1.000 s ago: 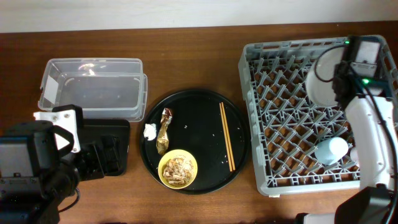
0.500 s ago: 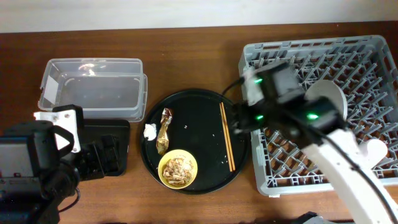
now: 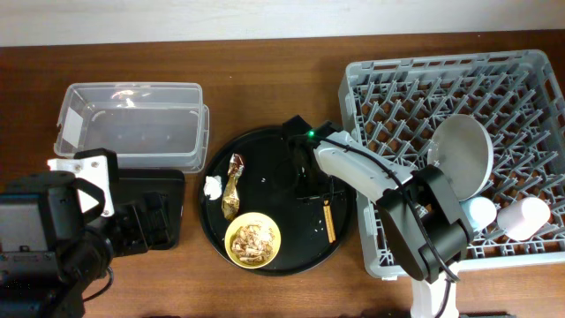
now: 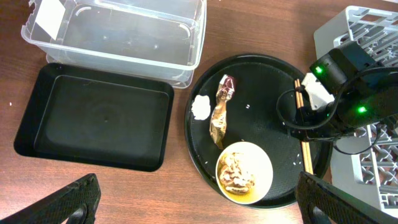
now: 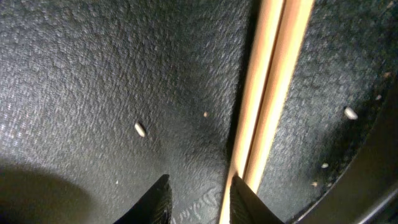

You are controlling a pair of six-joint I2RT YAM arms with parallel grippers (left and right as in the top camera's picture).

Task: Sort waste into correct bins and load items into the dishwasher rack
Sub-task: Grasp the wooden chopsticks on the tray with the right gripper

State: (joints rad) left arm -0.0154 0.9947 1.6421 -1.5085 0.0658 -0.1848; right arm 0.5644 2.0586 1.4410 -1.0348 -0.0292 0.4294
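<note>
Overhead only: the dishwasher rack (image 3: pixel 388 97) on the right, with the plate (image 3: pixel 463 155) standing on edge among its pegs. The right arm reaches from there across to the round black tray (image 3: pixel 265 163).
Left wrist only: the whole black rectangular tray (image 4: pixel 93 118), with nothing in it, lies beside the clear tub (image 4: pixel 124 31). From overhead the left arm covers most of it.
Right wrist only: a close look at the tray's pebbled floor (image 5: pixel 93 74) – a few pale crumbs and the chopsticks (image 5: pixel 267 93).
Chopsticks, axis: the pair lies flat, side by side, near the tray's rack-side rim. Overhead they run roughly top to bottom of the frame (image 3: pixel 327 221), their upper part hidden under the gripper.
Chopsticks to right gripper: right gripper (image 5: pixel 196 202) is low over the tray. The sticks pass by one fingertip (image 5: pixel 242 193) – not between the two.
Right gripper state: fingers parted, bare tray between them, nothing held.
Left gripper state: left gripper (image 4: pixel 198 199) is spread wide at the frame's lower corners, holding nothing.
Waste: tissue (image 4: pixel 200 107) and foil wrapper (image 4: pixel 220 112) lie on the round tray, with scraps in the yellow bowl (image 4: pixel 244 172).
</note>
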